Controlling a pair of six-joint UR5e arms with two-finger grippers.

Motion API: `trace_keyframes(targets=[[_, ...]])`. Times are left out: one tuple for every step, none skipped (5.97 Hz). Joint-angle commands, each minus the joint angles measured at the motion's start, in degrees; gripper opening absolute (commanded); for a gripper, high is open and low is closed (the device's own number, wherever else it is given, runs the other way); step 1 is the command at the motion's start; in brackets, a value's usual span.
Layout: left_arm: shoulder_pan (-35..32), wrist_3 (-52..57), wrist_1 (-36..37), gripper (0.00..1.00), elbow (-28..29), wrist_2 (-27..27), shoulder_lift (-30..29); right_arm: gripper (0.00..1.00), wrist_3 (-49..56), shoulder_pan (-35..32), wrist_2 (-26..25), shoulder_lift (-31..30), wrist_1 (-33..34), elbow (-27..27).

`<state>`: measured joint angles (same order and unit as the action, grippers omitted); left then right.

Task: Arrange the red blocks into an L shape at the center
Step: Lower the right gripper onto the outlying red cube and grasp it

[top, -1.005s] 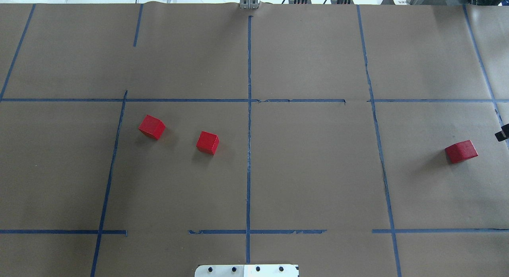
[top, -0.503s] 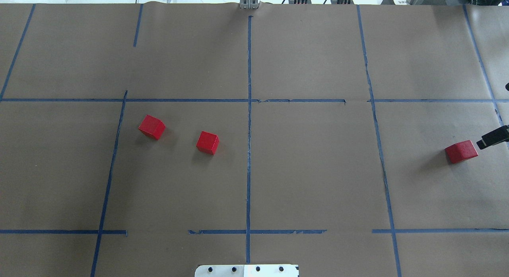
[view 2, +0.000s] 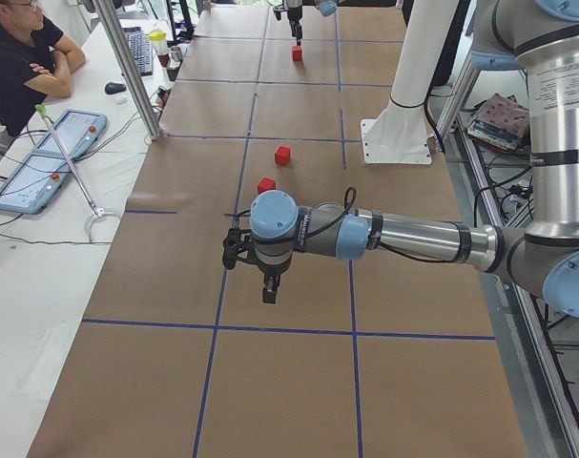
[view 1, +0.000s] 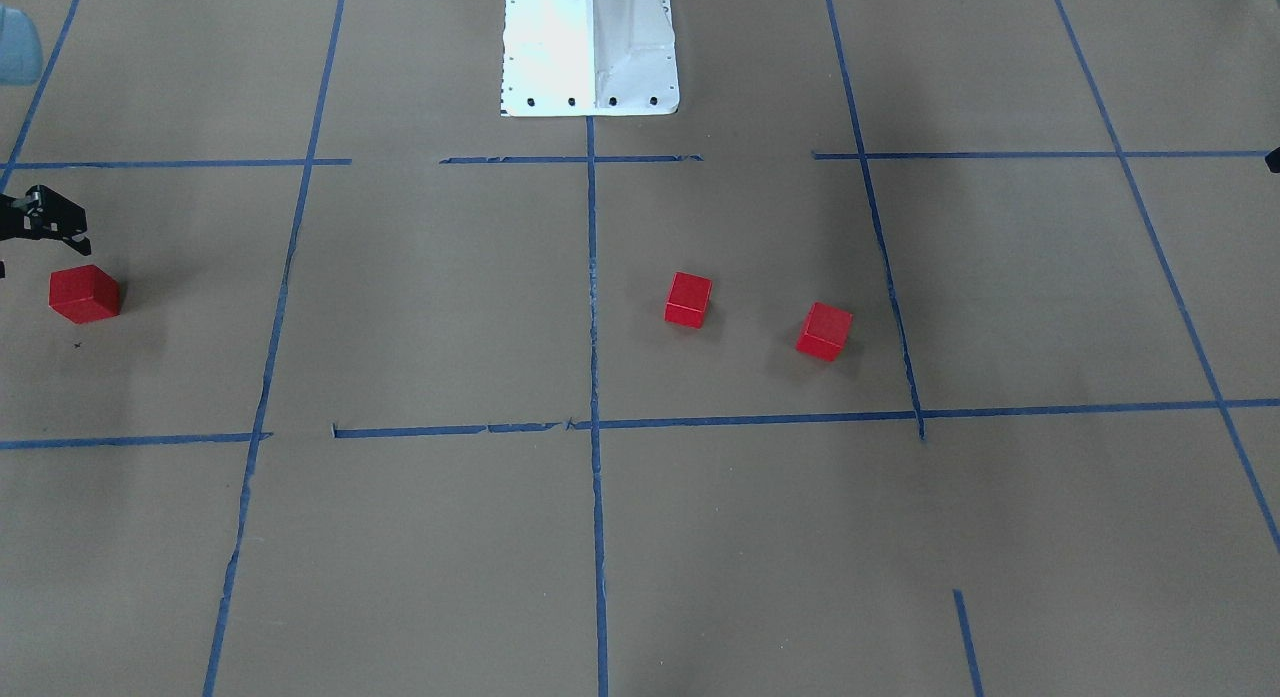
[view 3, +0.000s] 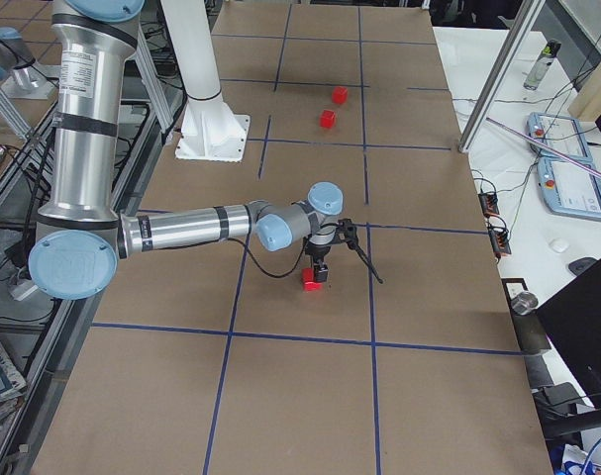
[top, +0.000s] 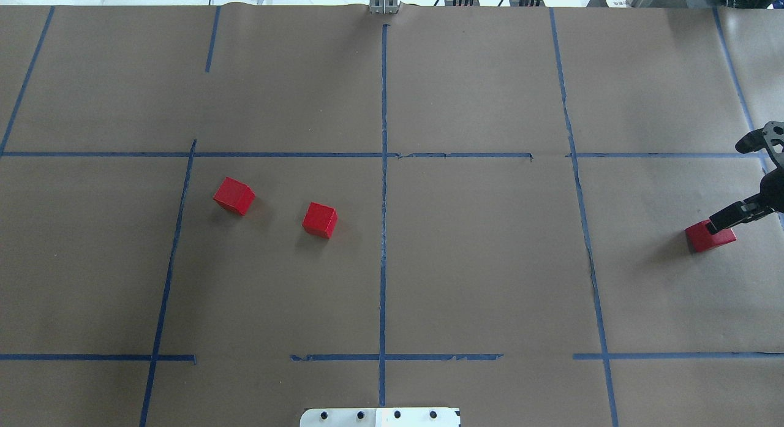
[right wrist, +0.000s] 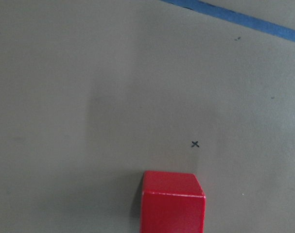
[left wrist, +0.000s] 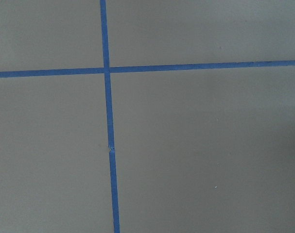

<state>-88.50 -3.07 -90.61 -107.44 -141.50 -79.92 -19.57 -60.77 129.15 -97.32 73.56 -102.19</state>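
Note:
Two red blocks (top: 234,196) (top: 320,220) lie apart in the centre cell left of the vertical blue tape line (top: 383,255); they also show in the front view (view 1: 824,331) (view 1: 688,300). The third red block (top: 701,239) lies in the outer right cell, also seen in the front view (view 1: 85,293) and at the bottom of the right wrist view (right wrist: 172,201). My right gripper (top: 729,185) is open and hovers over this block, one finger (top: 726,217) above its far edge; the right side view (view 3: 350,275) shows the jaws spread. My left gripper (view 2: 260,286) shows only in the left side view; I cannot tell its state.
The white robot base plate (top: 380,416) sits at the near edge on the centre line. Cables and a metal post (top: 383,1) line the far edge. An operator (view 2: 22,57) sits beside the table by control tablets (view 2: 51,153).
My right gripper has come in from the right edge and moved left over the right-hand block. None of the three blocks has moved.

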Motion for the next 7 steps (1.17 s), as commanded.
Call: trace_keyframes(targets=[[-0.01, 0.0, 0.0, 1.0, -0.13, 0.0, 0.03, 0.99, -3.44, 1.25, -0.21, 1.07, -0.08, 1.72], [-0.01, 0.0, 0.0, 1.0, -0.14, 0.0, 0.03, 0.99, -3.46, 1.44, -0.12, 1.08, -0.08, 2.95], [-0.01, 0.0, 0.0, 1.0, -0.14, 0.0, 0.03, 0.99, -3.55, 1.79, -0.12, 1.16, -0.08, 3.05], [-0.01, 0.0, 0.0, 1.0, -0.05, 0.0, -0.06, 0.99, -3.55, 2.49, -0.21, 1.86, -0.08, 4.44], [-0.01, 0.09, 0.0, 1.0, -0.13, 0.0, -0.06, 0.99, -3.55, 2.84, -0.21, 2.83, -0.08, 6.11], [-0.01, 0.09, 0.0, 1.0, -0.14, 0.0, -0.06, 0.96, -3.55, 3.2, -0.21, 3.88, -0.17, 8.21], [-0.01, 0.09, 0.0, 1.0, -0.22, 0.0, -0.06, 0.41, -3.55, 3.29, -0.21, 3.98, -0.17, 8.23]])
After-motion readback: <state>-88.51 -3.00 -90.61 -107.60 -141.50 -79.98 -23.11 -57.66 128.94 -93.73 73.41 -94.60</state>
